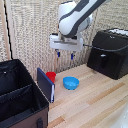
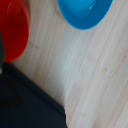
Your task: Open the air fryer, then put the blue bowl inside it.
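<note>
The blue bowl (image 1: 71, 83) sits upright on the wooden table near its middle, and it also shows in the wrist view (image 2: 85, 12). The matte black air fryer (image 1: 110, 52) stands at the exterior view's right with its drawer shut, and the air fryer handle (image 1: 103, 61) projects from the front face. My gripper (image 1: 65, 55) hangs in the air above and slightly in front of the bowl. Its two blue-tipped fingers (image 1: 58, 54) are spread apart and hold nothing. One finger shows at the left edge of the wrist view.
A small red cup (image 1: 51, 76) stands just beside the bowl, also in the wrist view (image 2: 12, 30). A large black fabric case (image 1: 20, 95) with an open flap (image 1: 46, 84) fills the exterior view's left, its edge in the wrist view (image 2: 30, 105).
</note>
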